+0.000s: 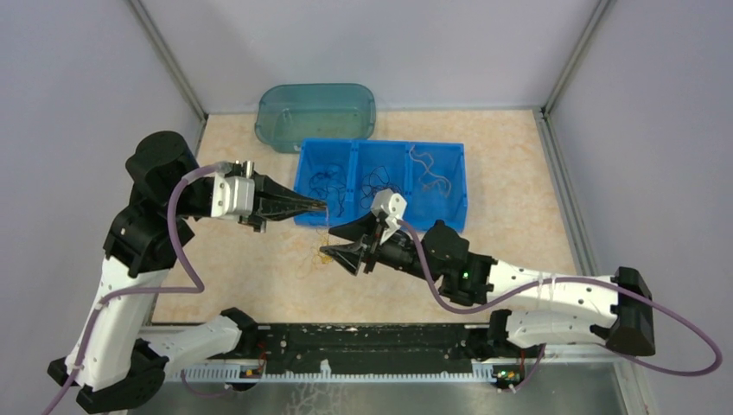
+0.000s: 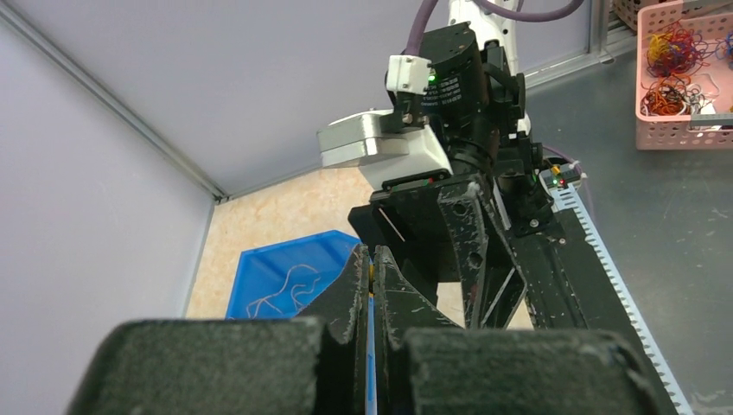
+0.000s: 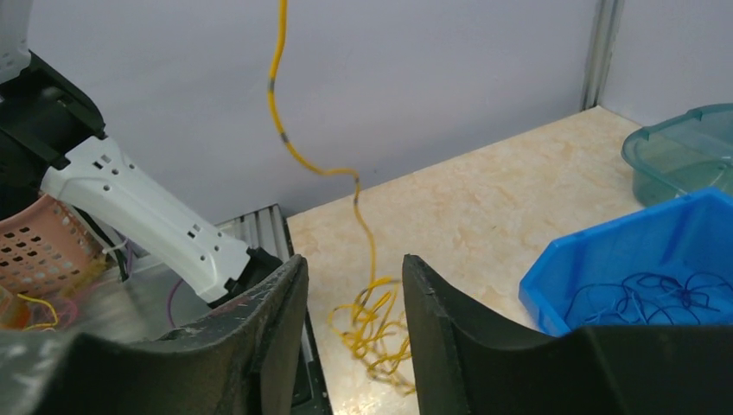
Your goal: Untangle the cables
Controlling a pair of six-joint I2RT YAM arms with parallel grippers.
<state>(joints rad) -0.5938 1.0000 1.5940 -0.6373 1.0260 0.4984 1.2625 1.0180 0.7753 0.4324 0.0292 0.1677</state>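
The left hand (image 1: pixel 321 206) is closed on the yellow cable (image 3: pixel 278 104), which hangs down to a coil above the worktop (image 1: pixel 519 173). The right hand (image 1: pixel 332 243) is open just beside that coil.

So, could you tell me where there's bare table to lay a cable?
Bare tabletop lies right of the blue tray. Crowded before the tray: yellow cable hanging from the left pincer beside the open right pincer.

yellow cable (image 3: pixel 376 333): strand rising, rest clumped above table (image 3: pixel 484 207) | dark cables (image 3: pixel 657 294): looped in blue bin (image 3: pixel 553 285)
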